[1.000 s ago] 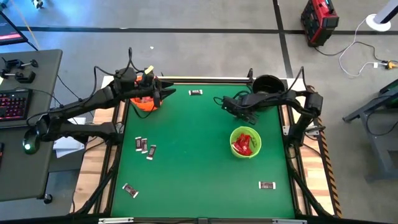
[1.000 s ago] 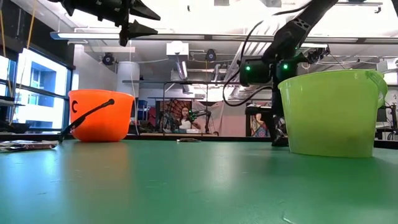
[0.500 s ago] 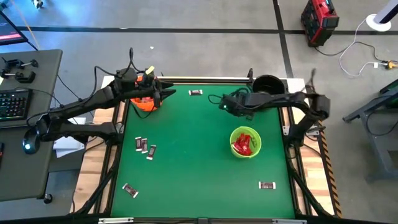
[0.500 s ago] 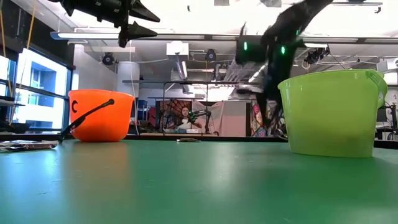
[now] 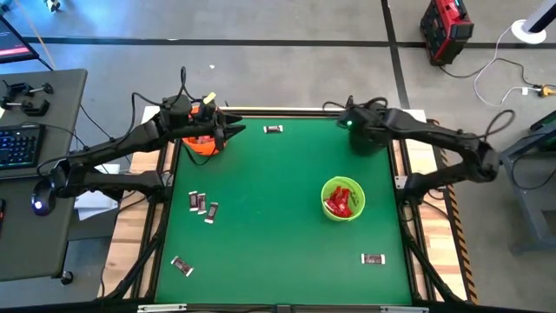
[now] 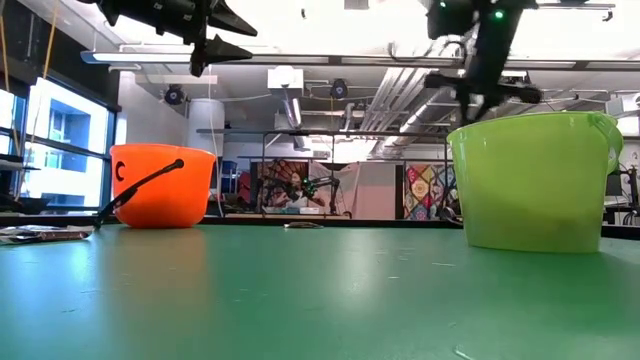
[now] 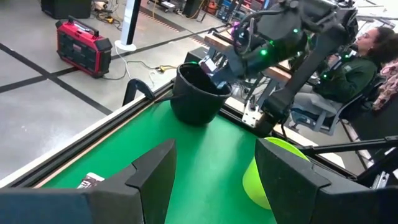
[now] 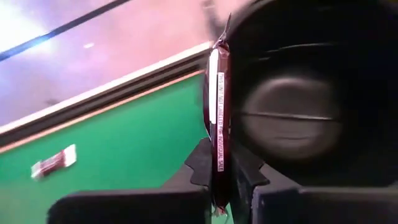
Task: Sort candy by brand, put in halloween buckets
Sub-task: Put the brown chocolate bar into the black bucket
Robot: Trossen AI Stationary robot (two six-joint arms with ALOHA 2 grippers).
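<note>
My right gripper (image 8: 219, 163) is shut on a dark brown-wrapped candy (image 8: 216, 106) and hovers over the open mouth of the black bucket (image 7: 196, 93) at the table's far right; in the high view the arm covers most of that bucket (image 5: 375, 139). My left gripper (image 7: 214, 155) is open and hangs above the orange bucket (image 5: 201, 142) at the far left. The lime green bucket (image 5: 342, 199) stands right of centre with red candies inside. Loose candies lie on the mat: one near the far edge (image 5: 273, 129), a cluster at the left (image 5: 201, 205), one near left (image 5: 182, 265), one near right (image 5: 373, 258). My right gripper pinches the candy by one end (image 8: 217, 158) between its two fingers (image 8: 200, 163). The wrapper stands edge-on and sticks out past the fingertips, lifted clear above the black bucket's opening.
A raised frame runs along the green mat's far edge (image 5: 287, 111). The mat's middle and near centre hold nothing. A person sits beyond the table's right side (image 7: 367, 56). A keyboard and desk stand left of the table (image 5: 17, 148).
My right gripper, shut on the candy, has risen from low over the mat's far right part and shifted a little sideways, ending above the black bucket; its wrist has turned on the way. The candy has been carried along with it.
</note>
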